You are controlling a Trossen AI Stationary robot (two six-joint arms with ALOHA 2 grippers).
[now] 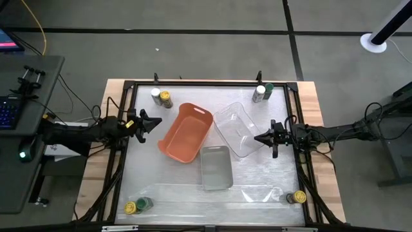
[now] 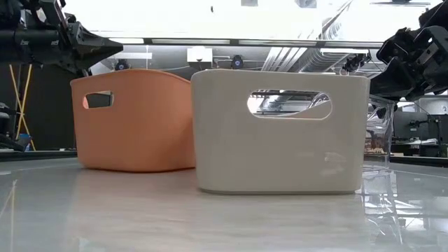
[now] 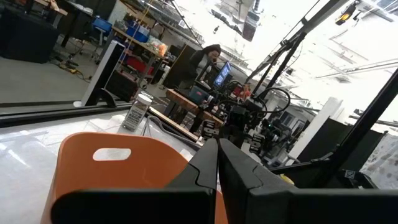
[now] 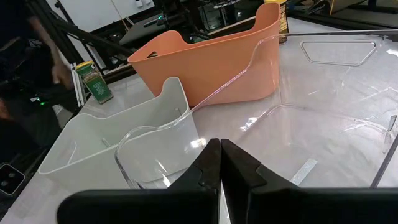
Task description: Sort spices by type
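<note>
Seven small spice jars stand upright on their bases near the table's corners. A silver-lidded jar (image 1: pixel 156 96) and a yellow-lidded jar (image 1: pixel 166 99) are far left. A silver-white one (image 1: pixel 259 94) and a green one (image 1: pixel 268 87) are far right. A yellow one (image 1: pixel 131 207) and a green one (image 1: pixel 143 204) are near left, and a single yellow one (image 1: pixel 299 197) is near right. My left gripper (image 1: pixel 159 123) (image 3: pixel 217 157) is shut and hovers left of the orange tray (image 1: pixel 187 133). My right gripper (image 1: pixel 257 136) (image 4: pixel 220 154) is shut, above the clear tray's (image 1: pixel 239 129) right side.
The orange tray, the clear tray and a grey tray (image 1: pixel 216 167) crowd the table's middle, close against each other. A black frame (image 1: pixel 206 84) runs round the table's edge. A flat piece of clear plastic lies along the near side between the jar groups. A person (image 3: pixel 208 59) is in the room behind.
</note>
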